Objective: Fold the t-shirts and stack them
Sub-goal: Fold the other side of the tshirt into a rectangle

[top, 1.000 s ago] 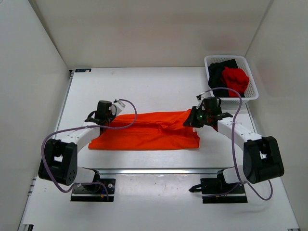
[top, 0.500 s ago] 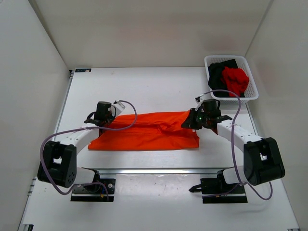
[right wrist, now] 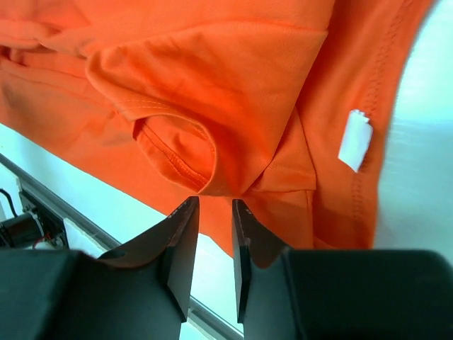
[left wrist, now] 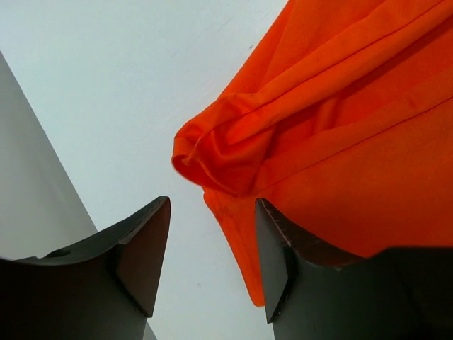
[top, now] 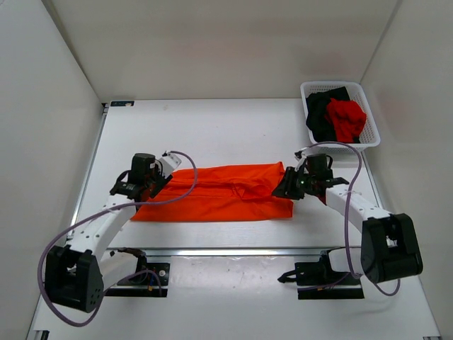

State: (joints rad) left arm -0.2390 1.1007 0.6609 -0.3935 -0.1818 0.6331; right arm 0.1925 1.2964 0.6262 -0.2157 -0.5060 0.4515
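While the orange t-shirt (top: 226,195) lies folded into a long band across the table (top: 212,134), running left to right and closer to the near edge than the far one, both arms sit at its two ends. The left claw (top: 160,178) hangs over the band's left end. In the left wrist view its two dark fingers (left wrist: 145,248) stand well apart, and the claw (left wrist: 212,209) has hold of nothing. A bunched, rolled corner of the orange cloth (left wrist: 340,142) lies on the table just past the fingertips, with bare table showing in the gap between them.

The right claw (top: 284,188) is at the band's right end. Its wrist view shows the fingers (right wrist: 182,241) parted by only a narrow slit, with pale table visible through that slit. A curled sleeve hem of the orange cloth (right wrist: 212,92) sits right at the tips of the claw (right wrist: 215,204), but I see no cloth pinched between them. A small white tag (right wrist: 355,139) shows on the shirt's edge to one side.

At the far right corner of the table stands a white mesh basket (top: 373,134). It holds the black t-shirt (top: 322,115), crumpled on its left side, and the red t-shirt (top: 347,119), heaped beside and partly over the black one.
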